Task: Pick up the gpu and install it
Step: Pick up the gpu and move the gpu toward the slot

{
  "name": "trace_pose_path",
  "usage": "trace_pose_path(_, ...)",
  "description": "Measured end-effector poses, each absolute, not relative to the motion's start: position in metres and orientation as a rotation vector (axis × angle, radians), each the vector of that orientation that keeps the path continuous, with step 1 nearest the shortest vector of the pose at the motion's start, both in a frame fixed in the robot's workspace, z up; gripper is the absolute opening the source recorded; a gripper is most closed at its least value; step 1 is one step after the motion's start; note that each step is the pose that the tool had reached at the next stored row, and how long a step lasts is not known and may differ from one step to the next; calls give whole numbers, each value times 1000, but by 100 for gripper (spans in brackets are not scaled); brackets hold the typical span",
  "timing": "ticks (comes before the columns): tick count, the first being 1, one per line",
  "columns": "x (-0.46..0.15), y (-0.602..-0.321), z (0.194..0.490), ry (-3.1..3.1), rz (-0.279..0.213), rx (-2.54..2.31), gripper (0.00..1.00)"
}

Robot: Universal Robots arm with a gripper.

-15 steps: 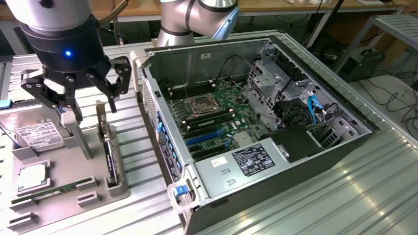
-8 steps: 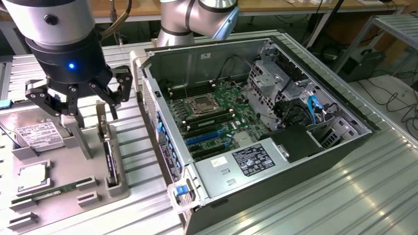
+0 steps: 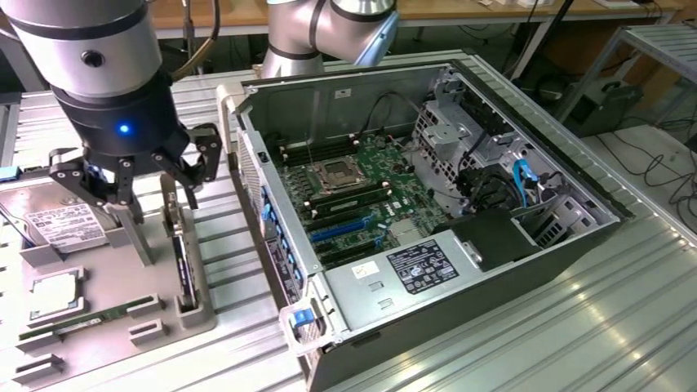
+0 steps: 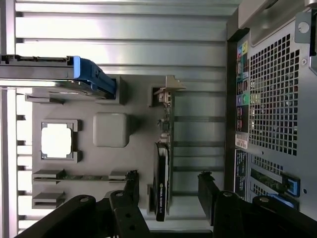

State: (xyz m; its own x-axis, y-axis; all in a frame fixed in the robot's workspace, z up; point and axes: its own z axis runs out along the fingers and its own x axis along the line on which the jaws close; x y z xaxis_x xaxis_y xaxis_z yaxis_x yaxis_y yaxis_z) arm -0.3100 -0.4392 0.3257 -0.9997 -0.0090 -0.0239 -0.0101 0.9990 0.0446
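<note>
The gpu [image 3: 181, 265] stands on edge in a slot of the grey fixture tray [image 3: 109, 359], to the exterior view's left of the open computer case [image 3: 523, 245]. In the wrist view the gpu [image 4: 162, 173] is seen edge-on, with its black cooler toward the fingers and its silver bracket at the far end. My gripper [image 3: 136, 192] hangs just above the card, open and holding nothing. Seen from the wrist, my gripper [image 4: 168, 181] has one black fingertip [image 4: 131, 179] on each side of the card's line, clear of it.
The tray also holds a silver hard drive [image 3: 64, 222] with a white label, a CPU [image 3: 55, 294], a memory stick [image 3: 87, 320] and a grey post [image 3: 130, 233]. Inside the case lies the motherboard [image 3: 360, 192] with blue slots [image 3: 343, 230]. The case's rear panel [image 4: 277, 99] stands close beside the tray.
</note>
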Motion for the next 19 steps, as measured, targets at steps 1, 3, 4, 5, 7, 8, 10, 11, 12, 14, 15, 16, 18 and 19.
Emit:
trace_pose_path(1,-310,-439,324,3117,70,-15,60)
trace_pose_path(3,-310,-440,318,3117,70,-15,60)
trace_pose_path(4,-310,-440,316,3117,70,-15,60)
trace_pose_path(5,-310,-440,314,3117,70,-15,60)
trace_pose_path(7,-310,-440,311,3117,70,-15,60)
trace_pose_path(8,-310,-440,310,3117,70,-15,60)
trace_pose_path(10,-310,-440,307,3117,70,-15,60)
trace_pose_path(11,-310,-440,306,3117,70,-15,60)
trace_pose_path(12,-310,-440,304,3117,70,-15,60)
trace_pose_path(14,-310,-440,302,3117,70,-15,60)
trace_pose_path(15,-310,-440,300,3117,70,-15,60)
trace_pose_path(16,-310,-440,299,3117,70,-15,60)
trace_pose_path(18,-310,-440,297,3117,70,-15,60)
trace_pose_path(19,-310,-440,296,3117,70,-15,60)
